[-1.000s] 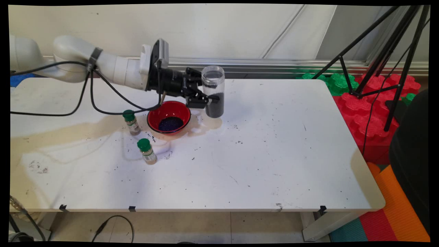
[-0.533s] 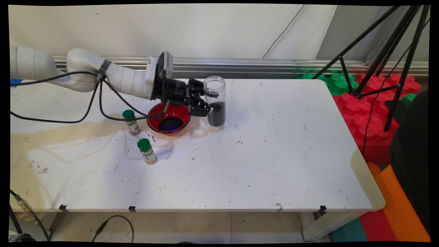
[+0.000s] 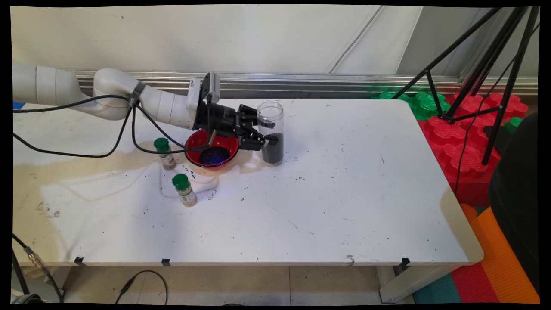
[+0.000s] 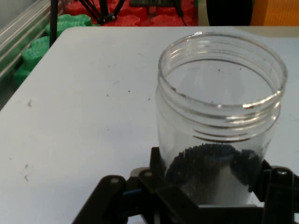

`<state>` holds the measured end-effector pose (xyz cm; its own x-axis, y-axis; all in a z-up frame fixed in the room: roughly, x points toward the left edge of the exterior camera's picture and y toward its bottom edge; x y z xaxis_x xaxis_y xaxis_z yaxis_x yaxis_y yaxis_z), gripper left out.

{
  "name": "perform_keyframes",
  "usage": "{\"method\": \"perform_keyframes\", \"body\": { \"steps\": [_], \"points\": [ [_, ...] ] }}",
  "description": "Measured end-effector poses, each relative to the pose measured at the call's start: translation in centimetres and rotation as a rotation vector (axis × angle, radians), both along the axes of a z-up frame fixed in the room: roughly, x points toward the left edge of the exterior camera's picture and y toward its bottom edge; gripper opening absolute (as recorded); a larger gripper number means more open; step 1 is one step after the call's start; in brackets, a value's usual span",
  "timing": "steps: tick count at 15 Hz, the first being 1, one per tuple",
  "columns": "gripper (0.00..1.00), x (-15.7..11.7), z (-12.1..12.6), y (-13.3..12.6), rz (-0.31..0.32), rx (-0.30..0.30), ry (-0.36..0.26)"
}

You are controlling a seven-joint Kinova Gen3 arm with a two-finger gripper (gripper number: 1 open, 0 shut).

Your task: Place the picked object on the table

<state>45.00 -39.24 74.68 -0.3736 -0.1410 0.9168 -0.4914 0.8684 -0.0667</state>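
Lowered since before: clear round plastic jar [image 3: 270, 132], open-topped, dark granules inside, is pinched upright by black gripper [image 3: 267, 132] beside glossy red bowl [image 3: 212, 148], toward table's [image 3: 344, 206] far edge.

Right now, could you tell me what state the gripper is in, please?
Gripper: closed on the clear jar, which is upright and partly filled with dark granules, beside the red bowl.

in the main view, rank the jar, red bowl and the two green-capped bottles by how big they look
1. Jar, held in the gripper; tallest.
2. Red bowl; widest, close to the jar overall.
3. Two green-capped bottles, near and far: alike; the near one looks slightly bigger, likely from nearness.
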Motion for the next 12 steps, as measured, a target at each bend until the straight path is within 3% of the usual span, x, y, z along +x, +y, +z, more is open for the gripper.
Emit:
{"method": "perform_keyframes", "body": {
  "steps": [9, 10, 12],
  "points": [
    [0.0, 0.4, -1.4, -0.5, -0.013, 0.025, -0.014],
    [1.0, 0.4, -1.5, -0.5, -0.015, 0.027, -0.015],
    [1.0, 0.6, -1.7, -0.5, -0.017, 0.03, -0.017]
  ]
}}
